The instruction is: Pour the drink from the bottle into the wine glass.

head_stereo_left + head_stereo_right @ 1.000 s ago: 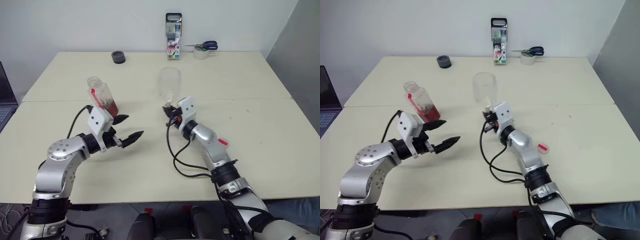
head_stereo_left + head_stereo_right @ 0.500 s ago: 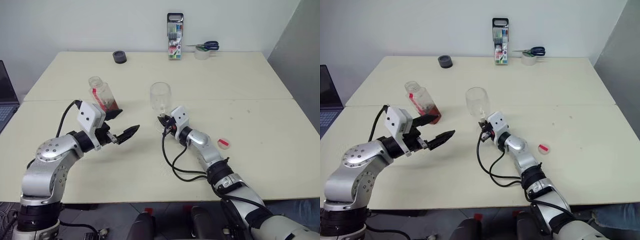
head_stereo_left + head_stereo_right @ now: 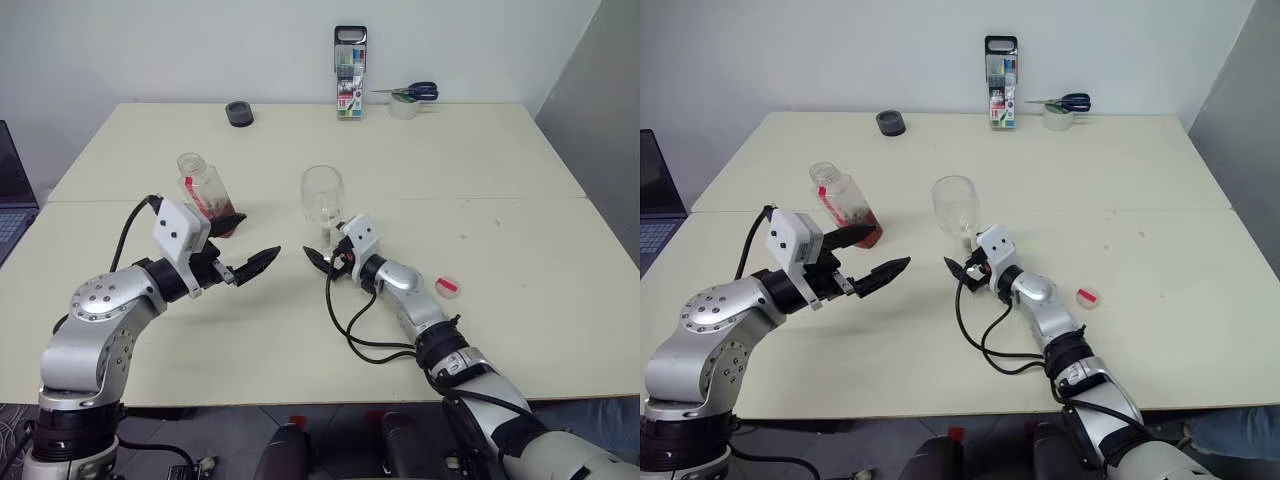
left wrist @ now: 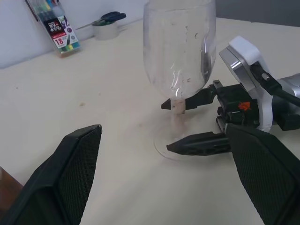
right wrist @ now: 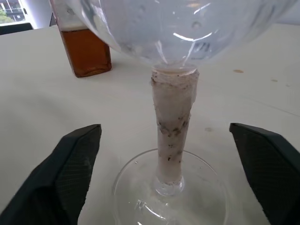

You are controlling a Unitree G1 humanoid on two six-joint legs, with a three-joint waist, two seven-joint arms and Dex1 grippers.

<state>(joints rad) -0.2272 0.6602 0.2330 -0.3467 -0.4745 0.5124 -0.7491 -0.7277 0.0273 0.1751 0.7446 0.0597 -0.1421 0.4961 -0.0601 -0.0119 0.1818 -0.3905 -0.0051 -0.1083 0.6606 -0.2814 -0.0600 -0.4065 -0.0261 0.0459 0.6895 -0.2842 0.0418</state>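
The wine glass stands upright and empty on the table, with droplets inside its bowl. My right gripper is open with one finger on each side of the thin stem, just above the round foot and not touching it. The bottle stands uncapped to the glass's left, and the reddish-brown drink fills its lower part. My left gripper is open and holds nothing, well above the table in front of the bottle, its fingers pointing toward the glass.
A red cap lies on the table beside my right forearm. At the back stand a marker case, scissors on a tape roll and a small black round object. A laptop sits at the left edge.
My right gripper lowered the glass onto the table, then opened and let go of its stem. The left gripper stayed open near the bottle.
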